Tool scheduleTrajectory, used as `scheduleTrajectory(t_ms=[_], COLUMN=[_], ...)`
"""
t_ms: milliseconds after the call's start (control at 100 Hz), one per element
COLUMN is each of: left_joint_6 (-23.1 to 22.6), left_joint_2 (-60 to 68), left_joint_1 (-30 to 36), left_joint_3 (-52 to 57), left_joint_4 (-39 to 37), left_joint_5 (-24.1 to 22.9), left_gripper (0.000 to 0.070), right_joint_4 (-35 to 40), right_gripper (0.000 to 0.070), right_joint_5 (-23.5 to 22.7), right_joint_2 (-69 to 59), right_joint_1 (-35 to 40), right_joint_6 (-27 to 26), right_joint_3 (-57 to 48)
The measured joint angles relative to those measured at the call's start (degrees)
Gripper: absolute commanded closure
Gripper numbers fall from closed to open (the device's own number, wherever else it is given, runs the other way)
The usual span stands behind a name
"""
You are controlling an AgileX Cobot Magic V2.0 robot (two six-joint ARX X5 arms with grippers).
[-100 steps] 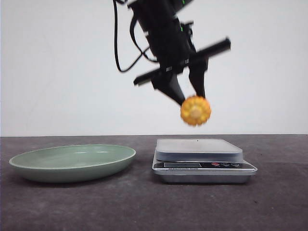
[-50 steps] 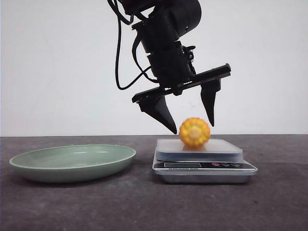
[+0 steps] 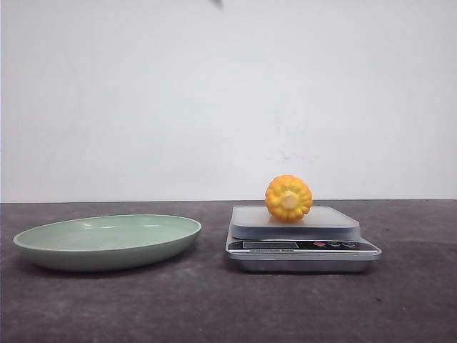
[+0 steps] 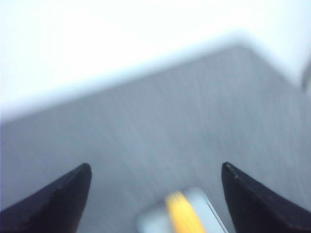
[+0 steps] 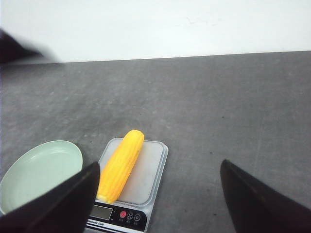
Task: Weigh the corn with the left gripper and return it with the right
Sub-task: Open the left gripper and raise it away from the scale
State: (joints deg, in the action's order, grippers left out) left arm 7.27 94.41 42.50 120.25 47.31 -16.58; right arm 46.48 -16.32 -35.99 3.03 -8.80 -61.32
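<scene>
Orange-yellow ribbed corn cob (image 3: 288, 197) lies lengthwise on the pale platform of the silver digital kitchen scale (image 3: 303, 246), nothing touching it; pale green round plate (image 3: 107, 241) sits beside the scale on the dark grey table (image 3: 214, 307). My left gripper (image 4: 155, 194) is spread wide and empty above the scale, view blurred. My right gripper (image 5: 158, 194) is also wide open, holding nothing, looking down on corn and scale.
</scene>
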Motion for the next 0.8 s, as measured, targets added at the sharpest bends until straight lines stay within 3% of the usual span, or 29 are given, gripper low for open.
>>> scheduleTrajectory(t_ms=[100, 330, 490, 570, 800], left_joint_6=[-2.05, -2.12, -1.53, 0.31, 5.99], left_joint_2=[-8.28, -24.33, -34.80, -39.76, -54.18], left_joint_1=[-3.34, -14.29, -17.14, -17.16, -17.77], left_joint_3=[1.11, 0.33, 0.33, 0.37, -8.83], left_joint_4=[3.45, 20.09, 29.77, 34.29, 34.29], left_joint_5=[-4.31, -10.78, -17.97, -18.86, -18.14], left_gripper=[0.0189, 0.0189, 0.0189, 0.0189, 0.0203], right_joint_4=[0.00, -0.04, -0.83, -0.85, -3.91], right_gripper=[0.0207, 0.0207, 0.0207, 0.0207, 0.0207], right_joint_5=[0.02, 0.00, -0.02, -0.07, -0.07], right_joint_2=[0.00, -0.15, -1.79, -3.54, -9.27], right_joint_1=[0.79, 3.13, 4.92, 6.08, 9.14], right_joint_6=[0.00, 0.00, 0.00, 0.00, 0.00], right_joint_3=[0.00, 0.00, 0.00, 0.00, 0.02])
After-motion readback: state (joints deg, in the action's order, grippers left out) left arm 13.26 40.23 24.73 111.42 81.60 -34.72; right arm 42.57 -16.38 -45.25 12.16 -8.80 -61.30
